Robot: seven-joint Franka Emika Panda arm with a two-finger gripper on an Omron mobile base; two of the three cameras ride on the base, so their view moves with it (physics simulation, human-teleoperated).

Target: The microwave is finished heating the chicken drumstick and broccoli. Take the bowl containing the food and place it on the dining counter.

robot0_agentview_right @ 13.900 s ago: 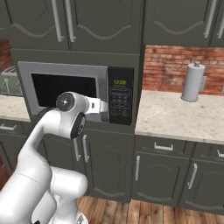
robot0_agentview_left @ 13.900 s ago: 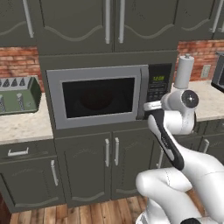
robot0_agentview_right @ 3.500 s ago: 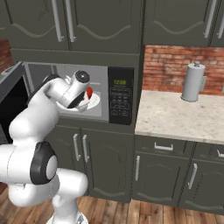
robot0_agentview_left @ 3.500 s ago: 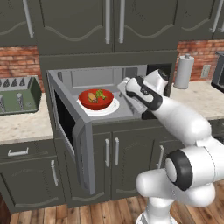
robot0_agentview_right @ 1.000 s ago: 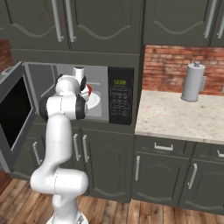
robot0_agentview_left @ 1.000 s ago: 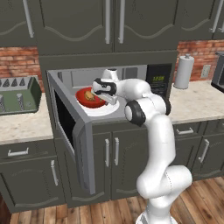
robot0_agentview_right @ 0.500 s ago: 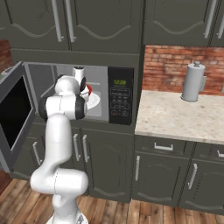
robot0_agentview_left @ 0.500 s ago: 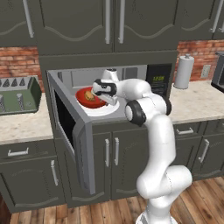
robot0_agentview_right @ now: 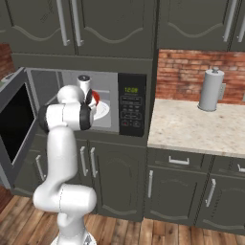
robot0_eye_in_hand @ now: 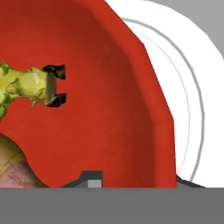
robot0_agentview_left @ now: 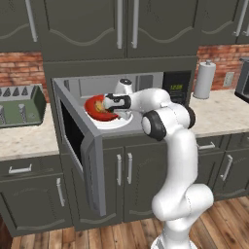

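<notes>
Bowl [robot0_agentview_left: 99,108]: a glossy red, shallow bowl is seen inside the open microwave [robot0_agentview_left: 121,97], resting on the white turntable [robot0_agentview_left: 114,121] toward its left part; in the hand view its red inner wall [robot0_eye_in_hand: 100,100] is seen at close range, with the white turntable [robot0_eye_in_hand: 183,113] beyond its rim.
Food: the green broccoli [robot0_eye_in_hand: 24,85] lies in the bowl's hollow, and a brownish patch of the chicken drumstick [robot0_eye_in_hand: 11,168] is seen near the lower left edge of the hand view.
Fingers: the gripper [robot0_agentview_left: 108,102] is set at the bowl's right rim with the jaws narrowed; one dark fingertip [robot0_eye_in_hand: 89,178] is seen inside the bowl against its wall. A grip on the rim appears to be made, though the contact itself cannot be made out.
Arm: the white arm is raised from the base, bent at the elbow [robot0_agentview_left: 158,124] and reached leftward and into the microwave cavity, the hand held roughly level.
Microwave door [robot0_agentview_left: 82,151]: swung fully open toward the near left.
Surroundings: a green toaster [robot0_agentview_left: 19,104] stands on the counter at the left; a paper towel roll [robot0_agentview_right: 211,90] stands on the counter at the right.
</notes>
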